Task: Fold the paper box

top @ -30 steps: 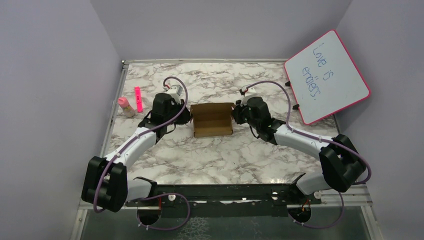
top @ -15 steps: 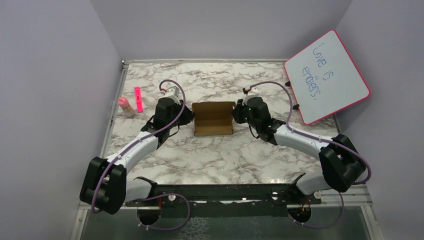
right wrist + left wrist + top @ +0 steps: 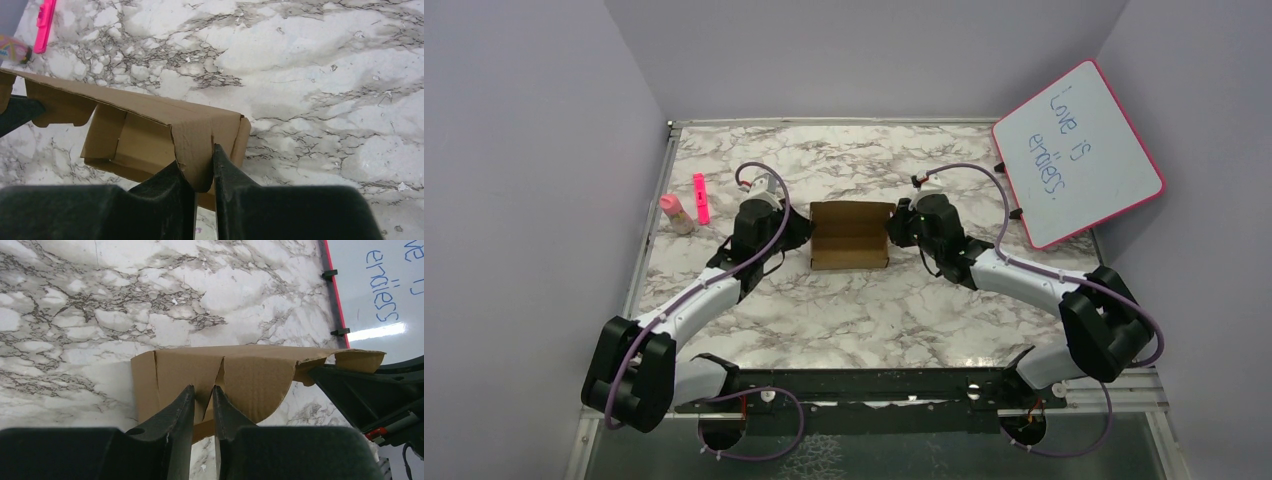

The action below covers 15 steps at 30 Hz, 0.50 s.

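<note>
The paper box [image 3: 850, 236] is a brown cardboard carton, partly folded and open on top, lying mid-table between both arms. My left gripper [image 3: 802, 232] is at its left end. In the left wrist view the fingers [image 3: 186, 399] stand a narrow gap apart around a thin flap edge of the box [image 3: 240, 375], and contact is unclear. My right gripper [image 3: 894, 228] is at the right end. Its jaws [image 3: 197, 157] are slightly open around a rounded end flap of the box [image 3: 150, 125], which fills the gap.
A pink-framed whiteboard [image 3: 1079, 155] leans at the back right, close behind the right arm. A pink marker [image 3: 701, 197] and a small pink-capped bottle [image 3: 674, 213] lie near the left table edge. Grey walls enclose the left, back and right sides.
The left wrist and the box have crept slightly toward the back of the table. The right arm has barely moved, still at the box's right end.
</note>
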{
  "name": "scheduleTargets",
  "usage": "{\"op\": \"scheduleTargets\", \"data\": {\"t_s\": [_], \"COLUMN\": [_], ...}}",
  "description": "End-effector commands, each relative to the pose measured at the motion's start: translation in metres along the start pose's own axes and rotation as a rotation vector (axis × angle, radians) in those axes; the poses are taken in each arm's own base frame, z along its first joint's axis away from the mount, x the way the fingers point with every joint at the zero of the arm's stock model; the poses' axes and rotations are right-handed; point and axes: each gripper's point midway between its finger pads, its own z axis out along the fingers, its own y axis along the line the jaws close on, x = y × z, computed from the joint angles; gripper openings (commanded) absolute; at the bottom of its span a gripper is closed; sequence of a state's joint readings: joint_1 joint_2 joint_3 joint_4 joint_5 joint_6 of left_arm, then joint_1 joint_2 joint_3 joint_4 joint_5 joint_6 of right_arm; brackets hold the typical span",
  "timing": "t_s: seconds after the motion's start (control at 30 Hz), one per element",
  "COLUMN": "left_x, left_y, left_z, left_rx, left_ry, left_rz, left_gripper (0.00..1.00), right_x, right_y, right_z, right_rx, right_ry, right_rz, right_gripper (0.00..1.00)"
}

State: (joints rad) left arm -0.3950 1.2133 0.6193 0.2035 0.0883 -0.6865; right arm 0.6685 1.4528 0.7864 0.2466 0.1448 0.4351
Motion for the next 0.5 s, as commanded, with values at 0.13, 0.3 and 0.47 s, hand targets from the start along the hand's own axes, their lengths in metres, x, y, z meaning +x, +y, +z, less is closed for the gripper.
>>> {"op": "scheduleTargets", "data": {"t_s": [0.13, 0.3, 0.47], "left_x": [0.006, 0.014, 0.012], "left_y": [0.003, 0.004, 0.000], "left_z": [-0.002, -0.006, -0.008], "left_rx": [0.003, 0.017, 0.031], "left_ry": [-0.026, -0.016, -0.026], "left_rz": [-0.033, -0.087, -0.113], "left_gripper": [0.21, 0.22, 0.22], "right_x": [0.003, 0.013, 0.014], "right_y": [0.008, 0.008, 0.012], "right_z": [0.003, 0.002, 0.002], "right_rx": [-0.023, -0.027, -0.035], "right_ry": [-0.021, -0.004, -0.006], "right_rz": [0.021, 0.020, 0.018], "right_gripper": [0.22, 0.22, 0.23]}}
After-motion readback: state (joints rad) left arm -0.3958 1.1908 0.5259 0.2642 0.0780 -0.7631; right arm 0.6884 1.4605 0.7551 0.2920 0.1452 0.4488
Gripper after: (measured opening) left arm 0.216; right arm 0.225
